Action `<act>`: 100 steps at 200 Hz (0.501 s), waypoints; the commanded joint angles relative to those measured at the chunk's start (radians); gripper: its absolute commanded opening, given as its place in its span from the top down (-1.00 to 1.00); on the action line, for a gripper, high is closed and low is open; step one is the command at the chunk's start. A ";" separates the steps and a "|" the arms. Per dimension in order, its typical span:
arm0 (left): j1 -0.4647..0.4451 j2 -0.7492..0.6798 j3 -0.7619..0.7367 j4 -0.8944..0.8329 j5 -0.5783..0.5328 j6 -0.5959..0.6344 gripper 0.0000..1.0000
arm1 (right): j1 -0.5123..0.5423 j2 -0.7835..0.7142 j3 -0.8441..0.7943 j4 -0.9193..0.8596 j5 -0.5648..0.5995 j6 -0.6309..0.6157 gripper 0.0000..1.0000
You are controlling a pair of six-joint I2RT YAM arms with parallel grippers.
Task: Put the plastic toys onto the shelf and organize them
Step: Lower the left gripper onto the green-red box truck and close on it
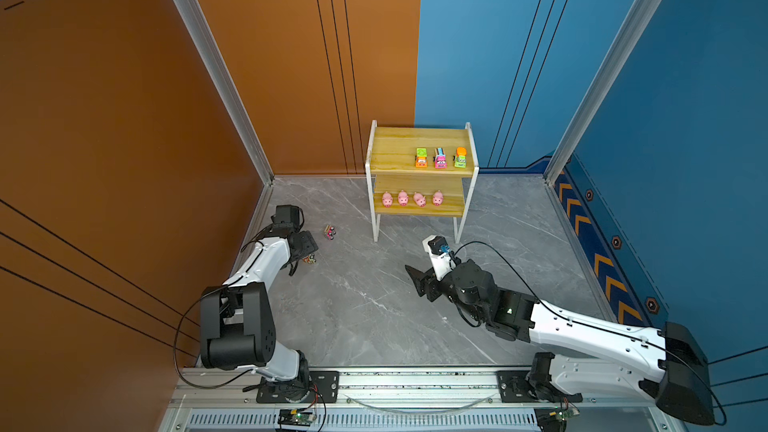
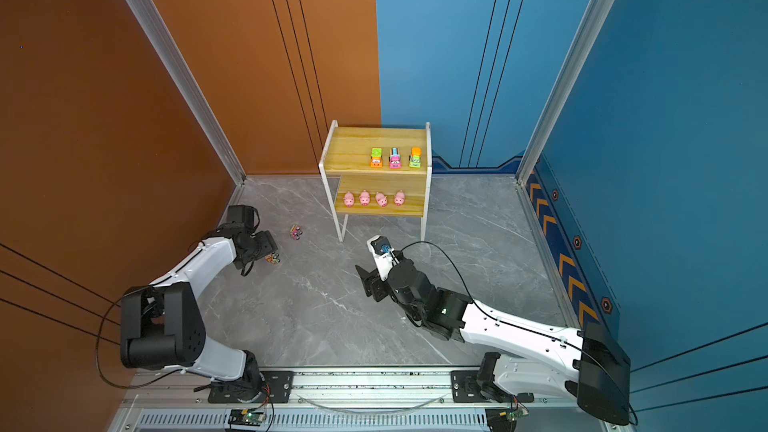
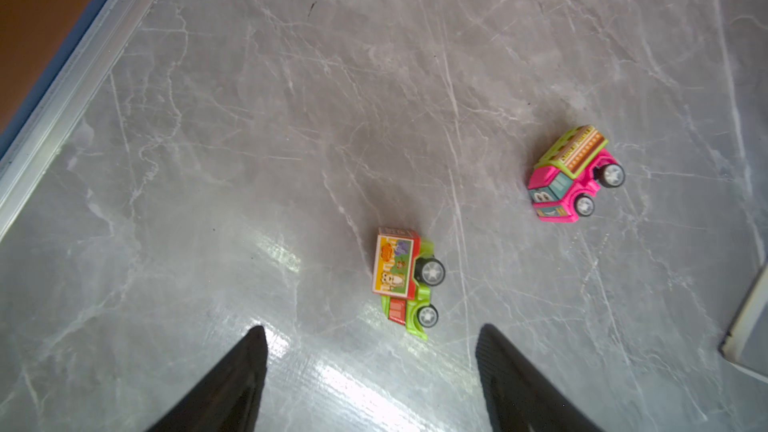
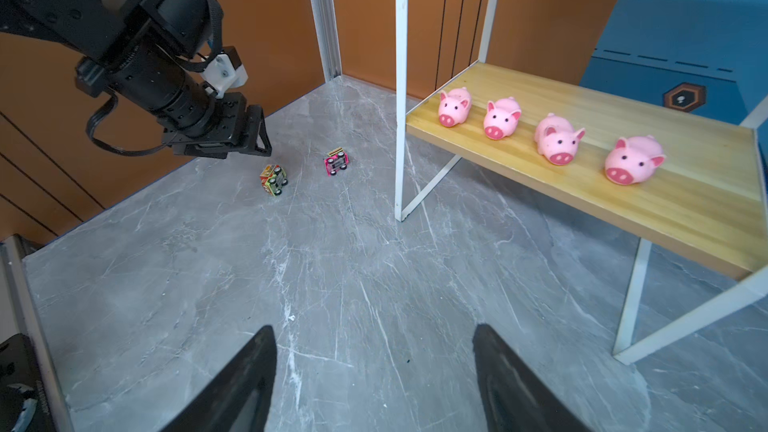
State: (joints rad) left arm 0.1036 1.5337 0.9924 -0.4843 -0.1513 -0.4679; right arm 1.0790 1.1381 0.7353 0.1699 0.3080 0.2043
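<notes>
- Grey marble floor (image 1: pixel 374 317) holds the two toys not yet shelved, at about ten o'clock from its middle. One is a green car (image 3: pixel 405 280); a pink car (image 3: pixel 569 176) lies at one o'clock of it in a top view. Both are tipped onto their sides, wheels showing.
- The shelf (image 2: pixel 353 151) stands at twelve o'clock, against the back walls.
- Three cars (image 1: pixel 440 158) sit in a row toward the three o'clock end of the upper board (image 1: pixel 395 151). The nine o'clock half is bare, probably kept for the two loose cars.
- Four pigs (image 4: pixel 500 118) line the lower board (image 4: pixel 665 209), snouts outward, so the toys look sorted one kind per tier.
- The left gripper (image 3: pixel 370 328) hangs close over the green car with its jaws spread and empty, wide enough to straddle the body. This looks like the approach to a pick.
- The right gripper (image 4: pixel 372 327), jaws apart and holding nothing, sits at six o'clock of the shelf, well clear of the left arm's work.
</notes>
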 commanded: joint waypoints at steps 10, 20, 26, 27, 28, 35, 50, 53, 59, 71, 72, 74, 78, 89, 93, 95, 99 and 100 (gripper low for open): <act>-0.006 0.058 0.031 -0.061 -0.032 0.016 -0.61 | 0.007 0.044 -0.034 0.120 -0.060 0.024 -0.50; -0.007 0.083 0.076 -0.073 -0.038 0.021 -0.61 | 0.005 0.051 -0.042 0.142 -0.074 0.018 -0.50; -0.008 0.097 0.086 -0.081 -0.043 0.027 -0.61 | 0.003 0.053 -0.048 0.156 -0.084 0.018 -0.50; -0.009 0.101 0.088 -0.083 -0.044 0.027 -0.61 | 0.001 0.053 -0.049 0.157 -0.085 0.018 -0.50; -0.010 0.104 0.090 -0.085 -0.045 0.029 -0.61 | 0.001 0.052 -0.050 0.158 -0.087 0.018 -0.50; -0.013 0.122 0.102 -0.095 -0.060 0.037 -0.61 | -0.003 0.055 -0.053 0.164 -0.099 0.018 -0.50; -0.018 0.148 0.121 -0.106 -0.076 0.049 -0.61 | -0.008 0.054 -0.057 0.167 -0.113 0.017 -0.50; -0.019 0.153 0.123 -0.106 -0.079 0.050 -0.61 | -0.008 0.054 -0.059 0.170 -0.113 0.018 -0.50; -0.020 0.162 0.128 -0.106 -0.084 0.053 -0.61 | -0.012 0.054 -0.063 0.175 -0.116 0.019 -0.50; -0.026 0.182 0.139 -0.106 -0.075 0.058 -0.60 | -0.016 0.054 -0.072 0.188 -0.127 0.023 -0.50; -0.027 0.184 0.140 -0.106 -0.074 0.058 -0.60 | -0.017 0.055 -0.073 0.190 -0.127 0.023 -0.50; -0.029 0.187 0.142 -0.107 -0.071 0.059 -0.59 | -0.018 0.055 -0.075 0.191 -0.128 0.025 -0.50; -0.033 0.195 0.145 -0.107 -0.071 0.059 -0.59 | -0.020 0.055 -0.077 0.194 -0.131 0.028 -0.50; -0.050 0.218 0.155 -0.106 -0.072 0.060 -0.58 | -0.027 0.061 -0.080 0.198 -0.140 0.033 -0.49; -0.056 0.226 0.160 -0.106 -0.073 0.061 -0.58 | -0.030 0.062 -0.080 0.198 -0.142 0.034 -0.50; -0.059 0.230 0.162 -0.106 -0.074 0.061 -0.58 | -0.031 0.064 -0.080 0.198 -0.141 0.036 -0.49; -0.064 0.239 0.167 -0.106 -0.077 0.063 -0.58 | -0.032 0.064 -0.080 0.200 -0.141 0.036 -0.50; -0.065 0.242 0.169 -0.108 -0.077 0.063 -0.58 | -0.032 0.064 -0.081 0.200 -0.142 0.036 -0.49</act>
State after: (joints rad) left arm 0.0692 1.7283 1.1282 -0.5541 -0.2024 -0.4267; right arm 1.0603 1.1896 0.6731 0.3286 0.1959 0.2157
